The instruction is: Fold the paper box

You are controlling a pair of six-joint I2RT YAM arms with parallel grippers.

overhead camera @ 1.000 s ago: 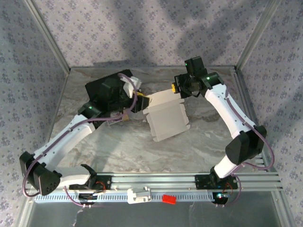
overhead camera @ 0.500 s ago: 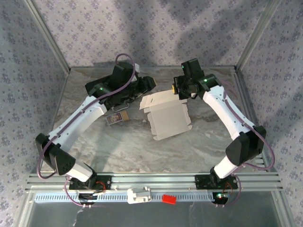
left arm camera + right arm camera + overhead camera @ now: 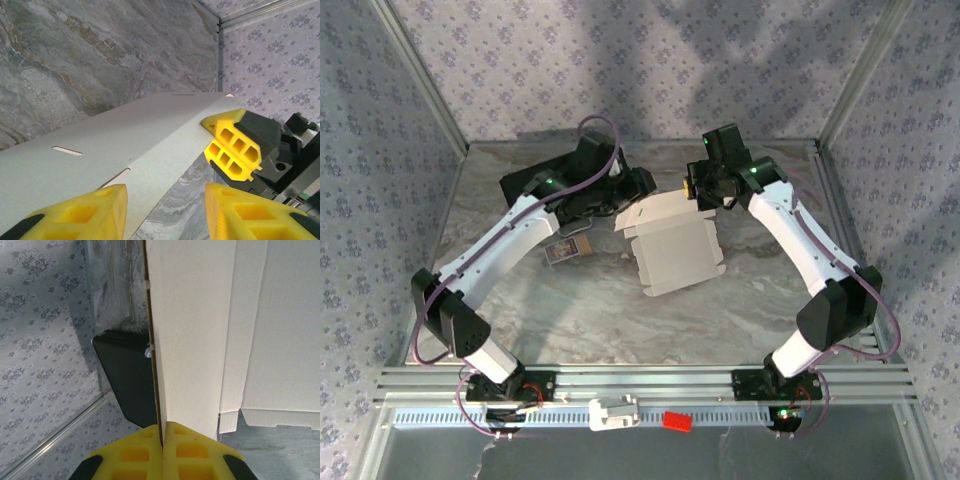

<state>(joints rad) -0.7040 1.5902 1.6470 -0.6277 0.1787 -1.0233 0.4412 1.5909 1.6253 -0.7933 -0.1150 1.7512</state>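
Observation:
The paper box [image 3: 672, 247] lies as a white die-cut sheet mid-table, its back flap raised. My right gripper [image 3: 689, 189] is shut on that flap's right end; in the right wrist view the yellow fingers [image 3: 190, 447] pinch the upright flap [image 3: 192, 330] edge-on. My left gripper [image 3: 636, 197] hovers at the flap's left end, open. In the left wrist view its fingertips [image 3: 87, 212] straddle the flap's lower edge [image 3: 150, 150] without touching it, and the right gripper's fingers [image 3: 231, 145] show clamped on the far corner.
A black case [image 3: 532, 187] lies at the back left, partly under the left arm, and is seen behind the flap [image 3: 127, 375]. A tiny printed card [image 3: 568, 249] lies left of the box. Metal frame posts and patterned walls bound the table.
The left arm has shifted a little and turned its wrist near the box's back-left flap, uncovering more of the small card. The right gripper kept its grip, and the box barely shifted.

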